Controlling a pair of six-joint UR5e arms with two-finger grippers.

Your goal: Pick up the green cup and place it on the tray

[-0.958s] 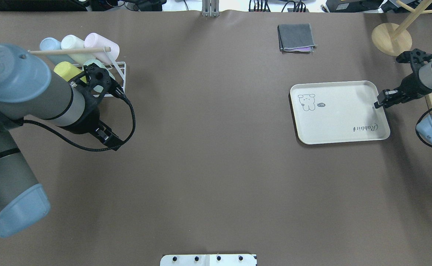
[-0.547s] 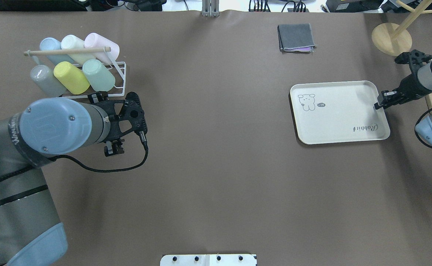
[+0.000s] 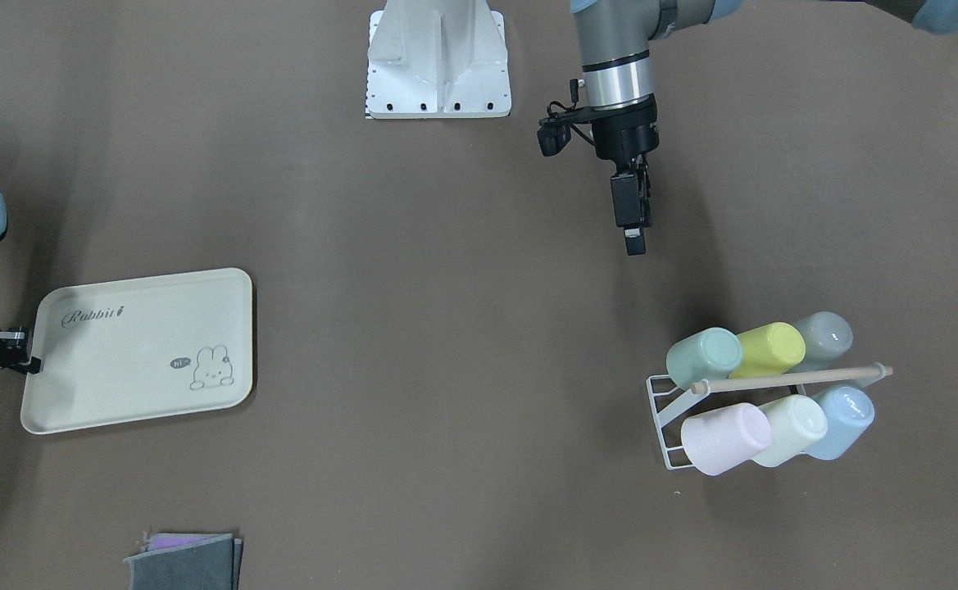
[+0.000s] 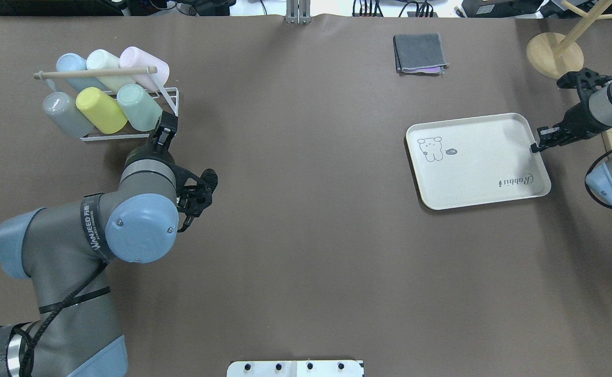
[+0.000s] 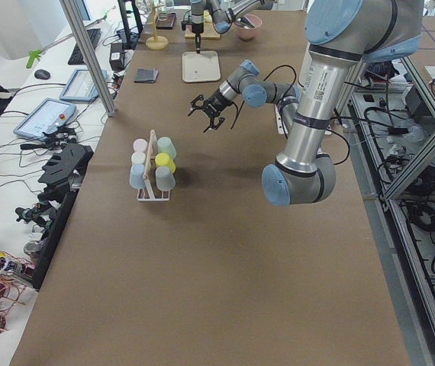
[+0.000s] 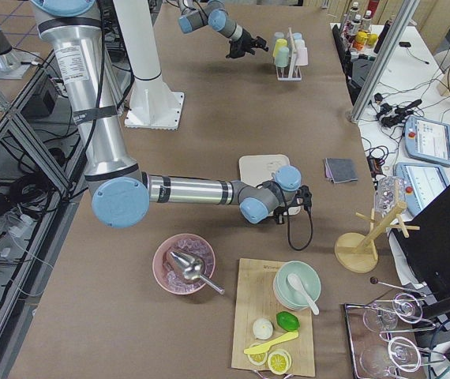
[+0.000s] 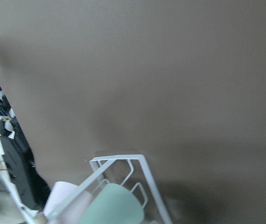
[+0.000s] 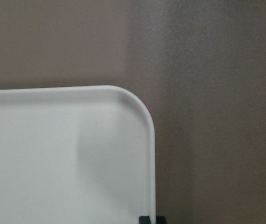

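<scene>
The green cup [image 4: 139,107] lies on its side in the lower row of a white wire rack [image 4: 172,99], at the table's far left. It also shows in the front view [image 3: 702,357] and in the left wrist view [image 7: 112,205]. My left gripper [image 4: 167,125] points at the rack, just short of the cup's near end, and looks open and empty [image 3: 634,244]. The cream tray [image 4: 476,173] with the bunny drawing lies at the right [image 3: 118,385]. My right gripper [image 4: 535,146] is shut on the tray's right rim [image 8: 150,154].
The rack also holds a yellow-green cup [image 4: 101,110], a grey cup [image 4: 65,114], and blue, cream and pink cups behind a wooden rod [image 4: 96,72]. A folded grey cloth [image 4: 420,52] and a wooden stand [image 4: 554,55] sit at the back right.
My left arm has swung round, and its gripper now points at the rack beside the green cup. The tray has shifted and turned slightly in the right gripper's hold.
</scene>
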